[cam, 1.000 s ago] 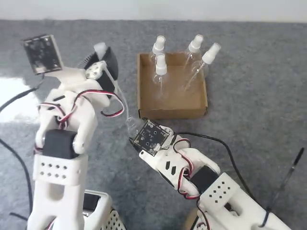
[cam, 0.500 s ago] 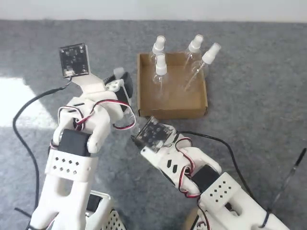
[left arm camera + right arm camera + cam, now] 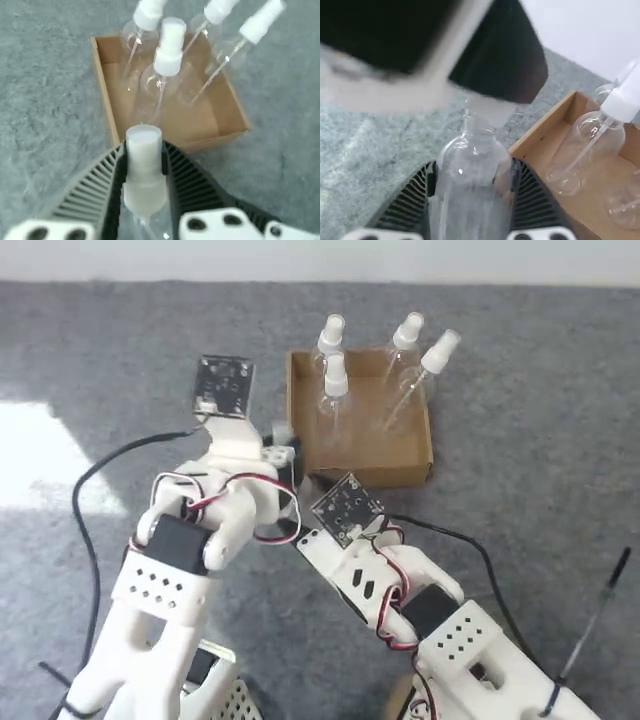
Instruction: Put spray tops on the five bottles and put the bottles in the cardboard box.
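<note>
Swinging in, left gripper [image 3: 143,150] with spray top [image 3: 144,175] over bottle [image 3: 470,190].

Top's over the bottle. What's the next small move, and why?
Probably lower the left hand straight down: its spray top sits just above the neck of the bottle gripped by the right hand, lined up but not yet seated.

Four capped bottles [image 3: 334,390] fill the cardboard box's [image 3: 293,425] far half; its near floor is bare; the carpet [image 3: 530,420] to its right lies open.
</note>
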